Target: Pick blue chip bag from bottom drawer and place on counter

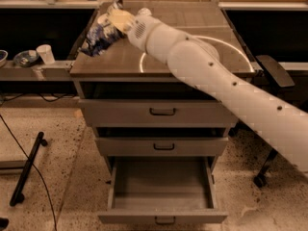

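Observation:
The blue chip bag (98, 38) is crinkled, dark blue with pale patches. It hangs low over the left part of the counter (192, 61), whether it touches the surface I cannot tell. My gripper (117, 19) is at the bag's upper right end and shut on it, with the white arm stretching in from the lower right. Below, the bottom drawer (161, 189) is pulled out, and its grey tray shows nothing inside.
Two closed grey drawers (162, 112) sit above the open one. A white bowl (101, 19) peeks out behind the gripper. A cup (45, 53) and a dish (25, 57) stand on the low bench at left. A black pole (28, 168) lies on the floor, and a dark chair (273, 71) is at right.

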Action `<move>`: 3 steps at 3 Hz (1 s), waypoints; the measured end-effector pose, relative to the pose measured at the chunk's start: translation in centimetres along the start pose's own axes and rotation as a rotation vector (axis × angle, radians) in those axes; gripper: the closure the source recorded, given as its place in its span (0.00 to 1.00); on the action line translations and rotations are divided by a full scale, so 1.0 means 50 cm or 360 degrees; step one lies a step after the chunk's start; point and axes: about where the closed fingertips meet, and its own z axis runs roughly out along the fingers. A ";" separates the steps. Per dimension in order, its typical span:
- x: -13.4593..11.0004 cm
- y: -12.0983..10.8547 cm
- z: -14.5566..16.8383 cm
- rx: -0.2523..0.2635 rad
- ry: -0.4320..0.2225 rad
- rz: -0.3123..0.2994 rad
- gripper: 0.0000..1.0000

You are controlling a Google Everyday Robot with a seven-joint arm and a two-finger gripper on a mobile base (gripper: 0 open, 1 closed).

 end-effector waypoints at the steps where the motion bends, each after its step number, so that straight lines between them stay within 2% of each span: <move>1: 0.009 -0.020 0.039 -0.0088 -0.0072 0.0118 0.74; 2: 0.018 0.049 0.021 -0.0185 -0.0060 0.0141 0.45; 3: 0.018 0.049 0.021 -0.0185 -0.0060 0.0141 0.20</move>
